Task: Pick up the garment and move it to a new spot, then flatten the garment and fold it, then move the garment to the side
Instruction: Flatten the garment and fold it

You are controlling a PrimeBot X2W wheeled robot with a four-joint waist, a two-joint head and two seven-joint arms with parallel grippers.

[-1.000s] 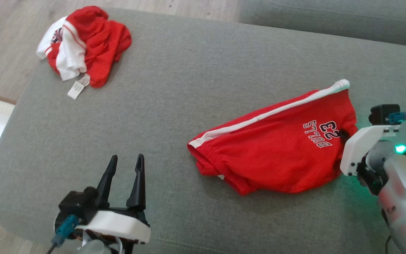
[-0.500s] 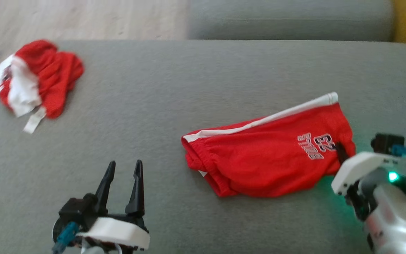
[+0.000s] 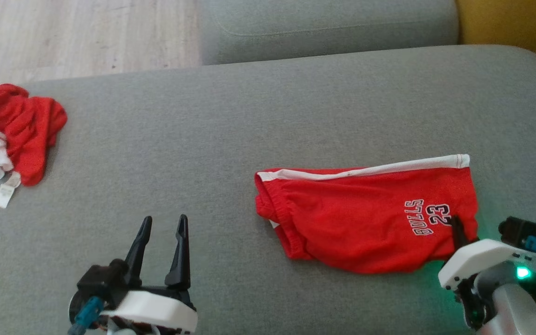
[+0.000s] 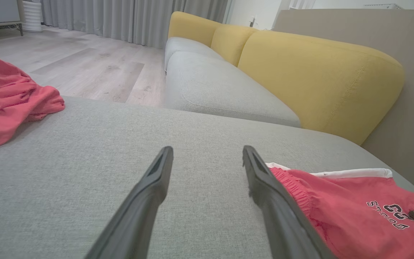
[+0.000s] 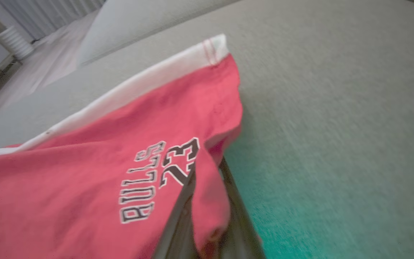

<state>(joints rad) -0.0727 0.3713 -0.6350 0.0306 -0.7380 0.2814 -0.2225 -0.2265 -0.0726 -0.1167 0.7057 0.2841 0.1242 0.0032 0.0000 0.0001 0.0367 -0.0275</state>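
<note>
The red shorts (image 3: 365, 218) lie mostly flat on the right half of the grey seat cushion (image 3: 249, 116), spread left to right. Their gathered waistband is at the left end and the leg hem at the right end. A white side stripe (image 3: 365, 170) runs along the far edge, and the print "BULLS 23" (image 3: 431, 216) sits near the right hem.

The right gripper (image 3: 457, 223) is at the near right corner of the shorts. In the right wrist view its two dark fingers (image 5: 178, 216) are pressed together on a fold of the red hem just right of the print, so it is pinching the fabric. The hem rises slightly off the cushion there. A green light (image 3: 522, 272) glows on that wrist and tints the cushion beside it.

The left gripper (image 3: 165, 218) hovers over bare cushion at the near left, well apart from the shorts. Its fingers are spread with nothing between them. In the left wrist view the waistband lies just beyond its right finger (image 4: 264, 180).

A crumpled red-and-white garment (image 3: 21, 125) with a white label (image 3: 6, 195) lies at the cushion's far left edge. A wooden floor (image 3: 63, 32) lies beyond, and a yellow backrest (image 4: 318, 72) stands to the far right.
</note>
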